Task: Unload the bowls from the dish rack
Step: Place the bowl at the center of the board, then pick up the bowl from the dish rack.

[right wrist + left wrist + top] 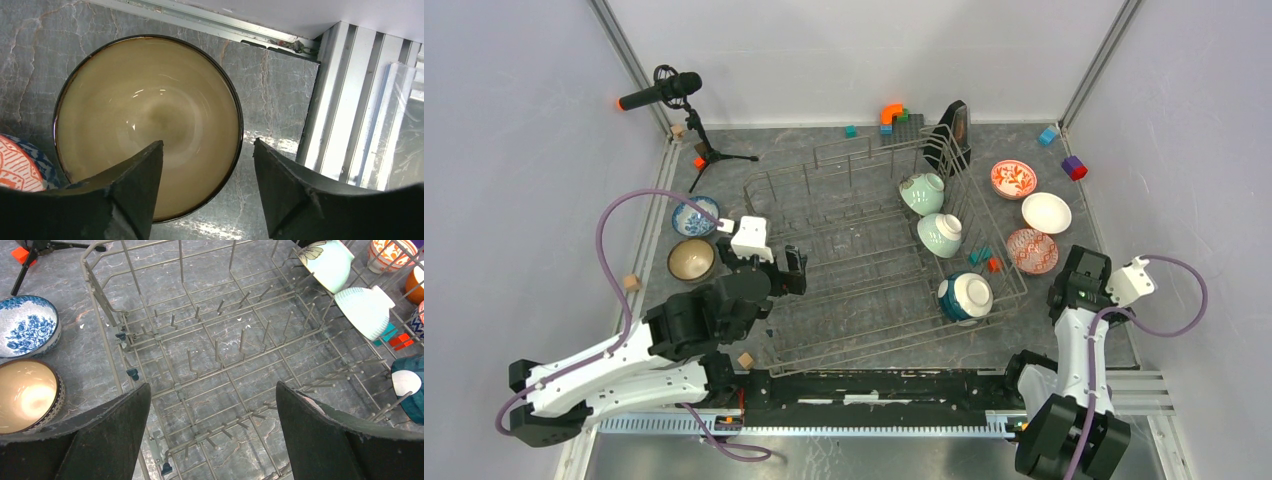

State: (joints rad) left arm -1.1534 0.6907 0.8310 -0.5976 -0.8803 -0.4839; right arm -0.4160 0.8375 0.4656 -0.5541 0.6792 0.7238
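Three bowls (941, 235) sat in the dish rack's (844, 270) right side; on the bench (804, 140), two bowls (692, 260) lay left, others right.

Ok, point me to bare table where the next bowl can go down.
Bare table lies beyond the red-floral bowl, up to the blue block; a smaller patch sits between the microphone tripod, the blue-white bowl and the dish rack. Right of the rack is crowded: white bowl, red-lattice bowl.
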